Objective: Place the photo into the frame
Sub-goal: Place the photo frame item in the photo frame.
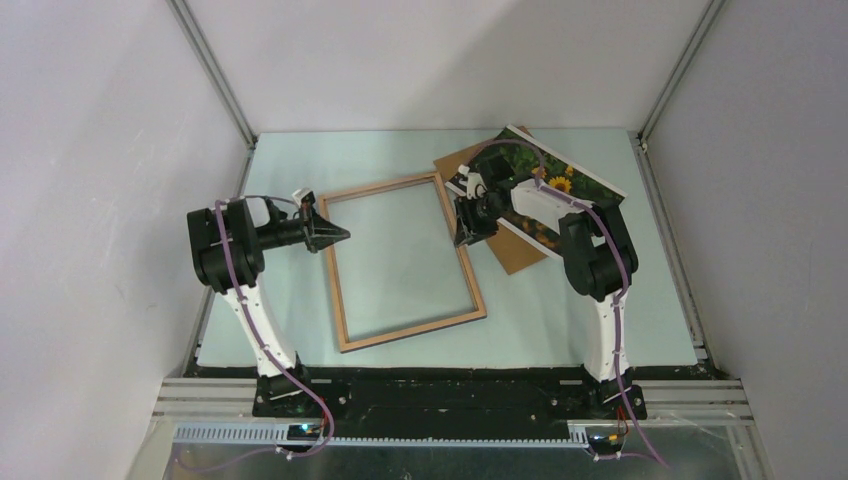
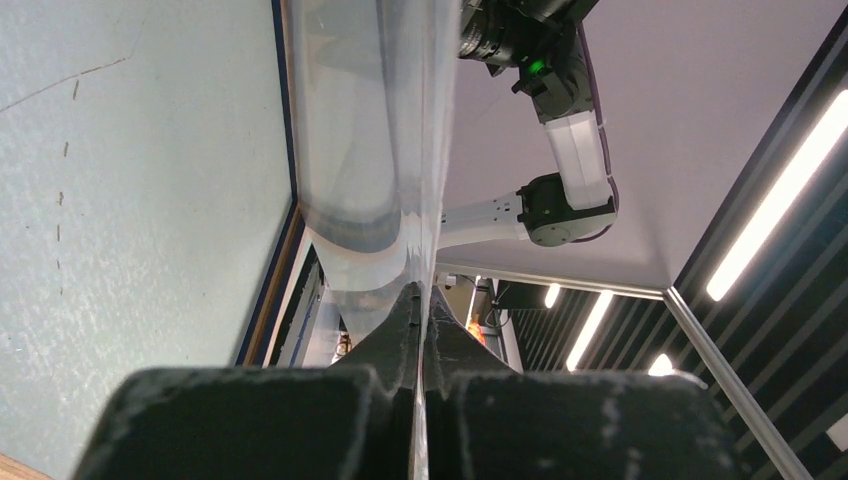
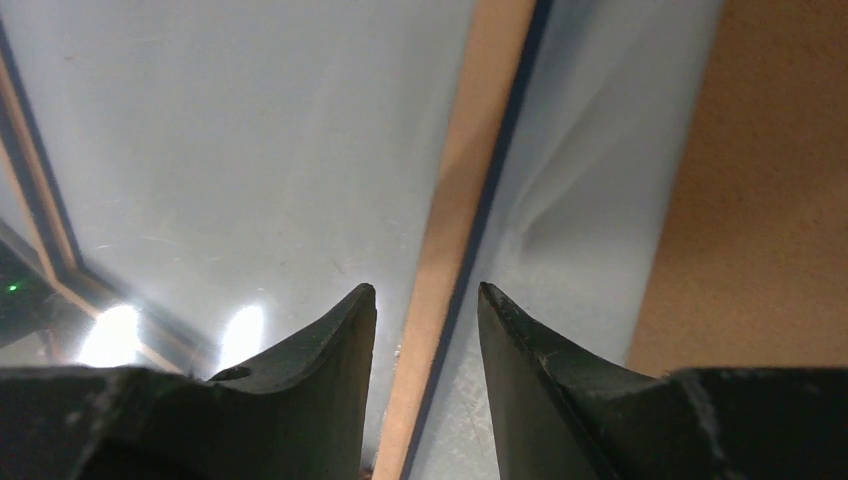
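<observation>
The frame (image 1: 410, 330) lies light-wood face up in the middle of the table. My left gripper (image 1: 342, 235) is at its left rail near the far corner. In the left wrist view it (image 2: 422, 300) is shut on the thin edge of the clear pane (image 2: 370, 130), with the frame's rail (image 2: 272, 300) beside it. My right gripper (image 1: 466, 238) is open over the frame's right rail (image 3: 470, 170), one finger on each side (image 3: 425, 295). The sunflower photo (image 1: 560, 180) lies picture up at the back right, partly hidden under the right arm.
A brown backing board (image 1: 515, 255) lies under the photo, just right of the frame, and shows at the right of the right wrist view (image 3: 770, 200). White walls close in the pale green table (image 1: 560, 320) on three sides.
</observation>
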### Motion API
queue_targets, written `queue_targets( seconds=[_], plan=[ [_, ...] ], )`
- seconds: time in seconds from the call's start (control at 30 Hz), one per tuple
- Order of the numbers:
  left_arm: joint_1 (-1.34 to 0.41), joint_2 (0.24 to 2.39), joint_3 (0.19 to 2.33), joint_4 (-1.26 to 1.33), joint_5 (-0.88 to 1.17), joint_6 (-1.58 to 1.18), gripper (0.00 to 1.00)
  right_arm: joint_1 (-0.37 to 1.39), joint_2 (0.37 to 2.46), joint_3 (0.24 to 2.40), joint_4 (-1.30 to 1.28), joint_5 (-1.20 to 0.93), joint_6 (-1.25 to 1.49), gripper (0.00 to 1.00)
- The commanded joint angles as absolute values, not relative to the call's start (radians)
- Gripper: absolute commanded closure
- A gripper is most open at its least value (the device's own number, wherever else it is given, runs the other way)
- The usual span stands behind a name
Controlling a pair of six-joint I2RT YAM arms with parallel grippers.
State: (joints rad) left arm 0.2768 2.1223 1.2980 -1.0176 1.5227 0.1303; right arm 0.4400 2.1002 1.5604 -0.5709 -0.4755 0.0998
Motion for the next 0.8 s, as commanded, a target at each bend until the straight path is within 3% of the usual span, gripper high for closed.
queue_targets(
  seconds=[0.0, 0.77],
  plan=[
    [0.265, 2.101, 1.298, -1.047, 1.583, 0.145, 1.00, 0.429, 2.053, 1.542, -0.569, -0.417, 0.092, 0.53],
    [0.264, 2.072, 1.276, -1.065, 1.585, 0.125, 1.00, 0.430, 2.059, 1.511, -0.554, -0.507, 0.053, 0.54]
  ],
)
